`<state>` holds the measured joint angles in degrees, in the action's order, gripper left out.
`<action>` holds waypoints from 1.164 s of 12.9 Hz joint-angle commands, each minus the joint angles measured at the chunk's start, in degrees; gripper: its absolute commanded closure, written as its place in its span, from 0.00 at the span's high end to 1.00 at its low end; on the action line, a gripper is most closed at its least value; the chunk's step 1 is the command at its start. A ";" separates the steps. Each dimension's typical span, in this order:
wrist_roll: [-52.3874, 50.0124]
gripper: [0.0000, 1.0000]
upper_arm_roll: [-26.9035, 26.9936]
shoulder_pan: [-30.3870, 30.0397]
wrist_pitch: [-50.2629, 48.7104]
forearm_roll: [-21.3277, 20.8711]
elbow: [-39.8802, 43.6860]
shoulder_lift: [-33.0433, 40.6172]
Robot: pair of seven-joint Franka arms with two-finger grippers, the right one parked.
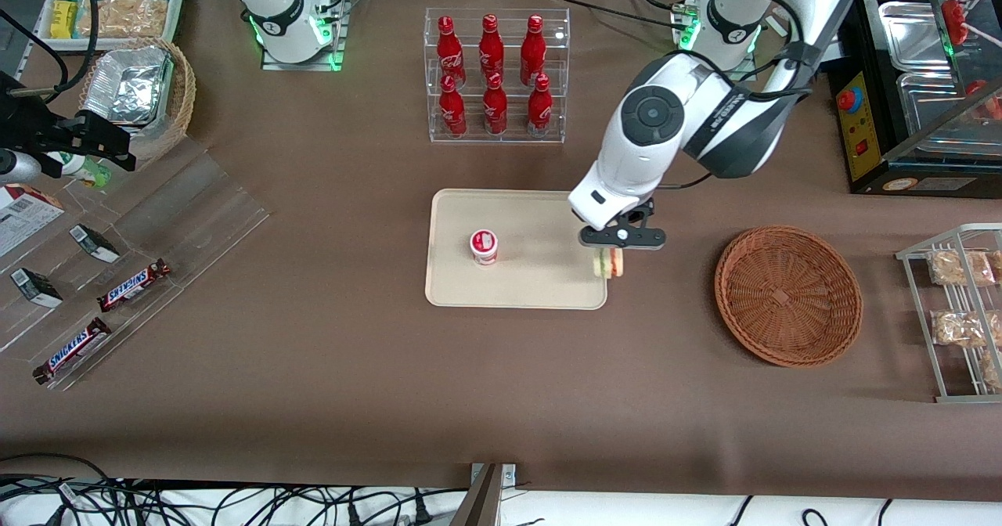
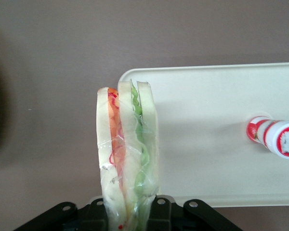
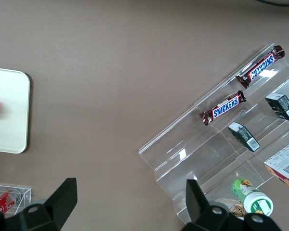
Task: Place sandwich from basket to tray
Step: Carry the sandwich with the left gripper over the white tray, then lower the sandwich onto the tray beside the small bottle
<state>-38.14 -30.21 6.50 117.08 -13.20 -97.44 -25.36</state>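
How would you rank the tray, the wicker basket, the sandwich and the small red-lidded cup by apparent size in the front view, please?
1. Tray
2. Wicker basket
3. Sandwich, held in the pincer above the tray's edge, so slightly enlarged
4. Red-lidded cup, close to the sandwich

bottles (image 1: 491, 72): six red, being held in clear rack
Snickers bars (image 1: 133, 285): two, being displayed on acrylic stand (image 1: 156, 221)
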 commanded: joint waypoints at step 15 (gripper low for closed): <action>-7.47 0.00 0.50 6.51 8.43 -10.09 1.55 -15.77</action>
<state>-44.10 -30.02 12.33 125.74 -21.14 -97.39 -40.03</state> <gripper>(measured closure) 0.797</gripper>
